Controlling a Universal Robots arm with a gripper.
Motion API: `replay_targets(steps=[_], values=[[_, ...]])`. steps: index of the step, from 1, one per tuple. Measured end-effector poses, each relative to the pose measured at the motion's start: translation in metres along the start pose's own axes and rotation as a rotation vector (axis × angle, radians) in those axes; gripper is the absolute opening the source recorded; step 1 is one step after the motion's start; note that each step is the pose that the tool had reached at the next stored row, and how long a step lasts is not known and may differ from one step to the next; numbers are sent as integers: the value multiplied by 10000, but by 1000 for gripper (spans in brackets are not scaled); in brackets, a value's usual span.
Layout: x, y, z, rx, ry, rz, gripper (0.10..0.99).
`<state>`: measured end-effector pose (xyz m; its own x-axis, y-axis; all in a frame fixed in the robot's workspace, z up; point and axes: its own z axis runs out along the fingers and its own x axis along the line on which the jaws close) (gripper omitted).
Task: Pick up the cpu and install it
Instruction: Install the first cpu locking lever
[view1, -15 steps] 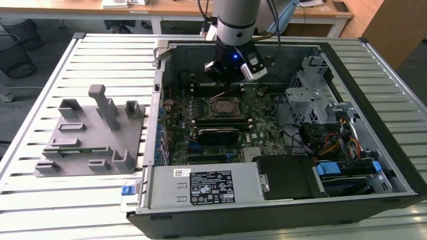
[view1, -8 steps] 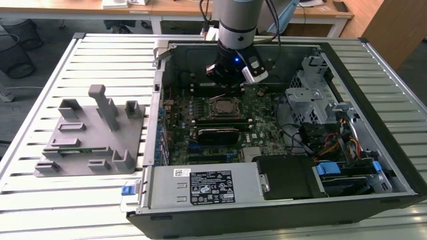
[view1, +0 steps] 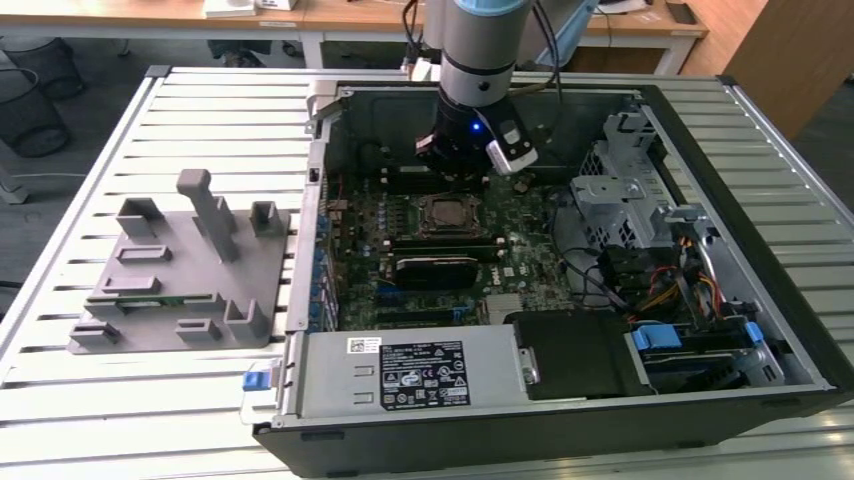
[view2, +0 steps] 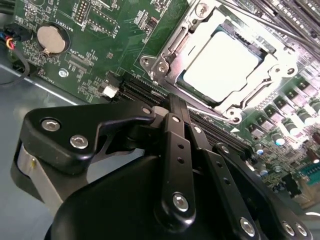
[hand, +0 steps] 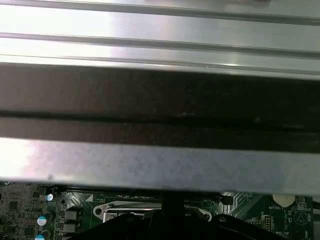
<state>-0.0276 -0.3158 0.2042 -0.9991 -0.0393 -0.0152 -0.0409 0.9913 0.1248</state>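
CPU (view2: 222, 62): one flat square chip with a pale silvery top, lying seated inside the metal socket frame (view2: 167, 47) on one green motherboard (view2: 100, 30); gripper (view1: 454, 160) hovering just above, carrying nothing; fingers closed.

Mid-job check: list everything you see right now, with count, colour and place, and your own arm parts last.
cpu: one, silvery-white, seated in the socket frame on the motherboard.
motherboard: one, green, inside the case.
computer case: one, black, open on the slatted table.
fixture block: one, grey, at the exterior view's left of the case.
table: one, pale slatted metal.
coin battery: one, silver, on the motherboard.
gripper: one, black, above the board beside the socket.
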Motion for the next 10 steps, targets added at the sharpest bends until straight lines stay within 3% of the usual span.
replay_targets(steps=[5, 10], values=[[-3, -7, 57, -1, -1, -2, 106], [-3, -9, 66, 0, 1, -1, 106]])
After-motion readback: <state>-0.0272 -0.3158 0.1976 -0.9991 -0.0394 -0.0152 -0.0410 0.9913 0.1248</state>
